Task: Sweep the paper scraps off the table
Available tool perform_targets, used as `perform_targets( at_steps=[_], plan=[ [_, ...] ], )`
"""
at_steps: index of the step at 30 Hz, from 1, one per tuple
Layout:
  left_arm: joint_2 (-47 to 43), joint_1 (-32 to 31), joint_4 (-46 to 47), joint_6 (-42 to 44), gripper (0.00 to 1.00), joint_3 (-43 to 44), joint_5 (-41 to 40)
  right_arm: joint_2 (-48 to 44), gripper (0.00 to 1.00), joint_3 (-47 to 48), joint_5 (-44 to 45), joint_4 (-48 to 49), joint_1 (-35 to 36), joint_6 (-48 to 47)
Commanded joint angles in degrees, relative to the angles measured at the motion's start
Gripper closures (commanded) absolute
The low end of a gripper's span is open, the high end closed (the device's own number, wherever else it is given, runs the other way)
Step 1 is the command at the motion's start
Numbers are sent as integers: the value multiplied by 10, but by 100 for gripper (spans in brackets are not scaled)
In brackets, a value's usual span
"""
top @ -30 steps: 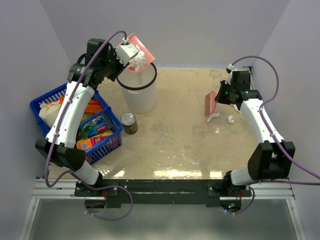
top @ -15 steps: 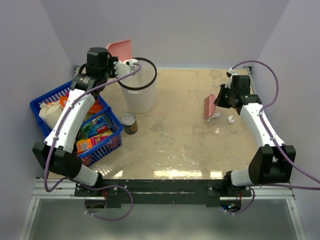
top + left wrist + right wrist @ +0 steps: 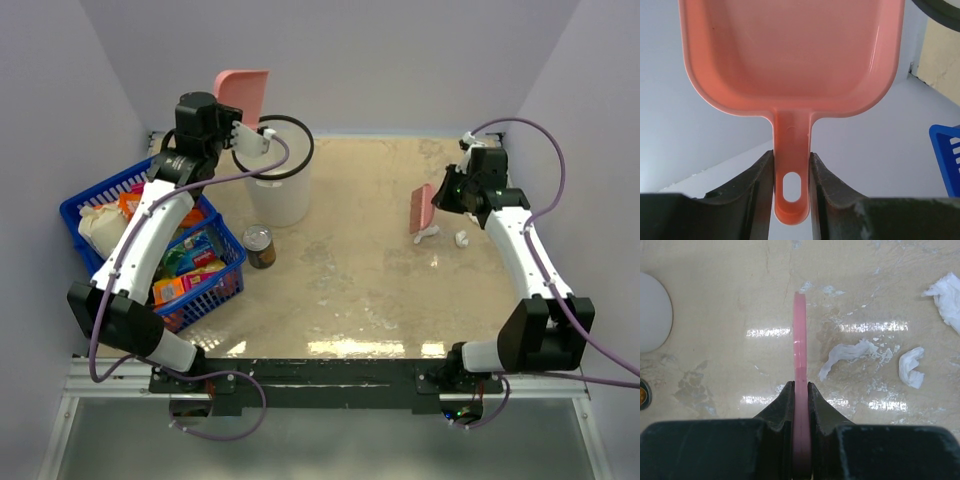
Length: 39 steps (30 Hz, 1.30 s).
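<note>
1. The left tool (image 3: 792,170) pinches the handle of a pink dustpan (image 3: 790,55), one finger tight against each side of the handle
2. The dustpan is held upright in the air at the far left corner, just behind a white bin (image 3: 280,190) with a black rim
3. The right tool (image 3: 800,390) is clamped on a thin pink sweeper board (image 3: 799,340), seen edge-on, which is held above the beige surface (image 3: 340,270) near its far right side
4. The paper scraps (image 3: 847,354), three crumpled white wads, lie on the surface to the right of the board; the nearest sits just beside it, but they do not touch
5. A blue basket (image 3: 100,188) of groceries sits at the left edge, with a can (image 3: 260,246) just beside it, in front of the bin
</note>
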Motion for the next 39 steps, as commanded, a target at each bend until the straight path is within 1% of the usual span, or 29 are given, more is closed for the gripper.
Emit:
perform_targets(
  at_steps=[1,2,5,6,8,9,10,11,12,14,15,17,18,20,21,22,23,25,27,30,31,32,36,37,38,39],
  plan=[
    [-19,-3,94,2,100,-2,-14,8,100,36,-13,17,-3,4],
    [-15,-4,97,-7,100,3,-18,10,100,45,-10,13,-3,6],
    [-9,-33,100,-88,100,44,-10,20,100,63,-11,18,-3,-9],
    [-9,-61,94,-142,100,67,-1,23,100,67,-9,18,-3,-11],
    [-6,-99,66,-196,100,88,6,32,100,82,13,21,-3,-17],
    [-4,-141,46,-247,100,110,25,34,100,88,22,25,-3,-20],
    [-1,-162,5,-274,100,120,34,38,100,96,45,27,-2,-29],
    [2,-182,-15,-299,100,128,43,41,100,111,61,28,-2,-36],
    [4,-217,-34,-348,100,132,70,44,100,118,70,27,-2,-44],
    [6,-243,-81,-393,100,126,104,56,100,128,121,29,-3,-75],
    [9,-266,-97,-427,100,119,142,58,100,128,137,29,-3,-96],
    [22,-293,-144,-466,100,114,174,54,100,125,175,33,-3,-126],
    [27,-298,-161,-479,100,113,224,52,100,120,189,36,-3,-169],
    [42,-305,-189,-517,100,98,261,45,100,91,213,56,-3,-207],
    [47,-306,-194,-530,100,74,288,39,100,78,236,67,-3,-247],
    [60,-307,-200,-541,100,63,297,37,100,68,247,74,-3,-262],
    [68,-307,-201,-571,100,41,304,36,100,54,258,86,-3,-274],
    [97,-307,-226,-585,100,31,315,28,100,48,273,88,-4,-296],
    [109,-307,-224,-608,100,-13,304,20,100,50,270,81,-3,-319],
    [129,-306,-185,-633,100,-93,304,21,100,46,284,69,-3,-355],
    [136,-306,-146,-642,100,-115,301,19,100,42,285,64,-3,-364],
    [141,-306,-128,-662,100,-147,304,18,100,40,281,56,-3,-371],
    [163,-307,-52,-699,99,-197,320,8,100,34,271,52,-4,-402],
    [171,-306,-28,-704,95,-202,323,9,100,29,272,56,-3,-407],
    [174,-306,-17,-706,84,-212,326,10,100,25,275,61,-4,-411],
    [179,-306,-8,-705,80,-215,326,11,100,24,273,64,-3,-415]
  ],
)
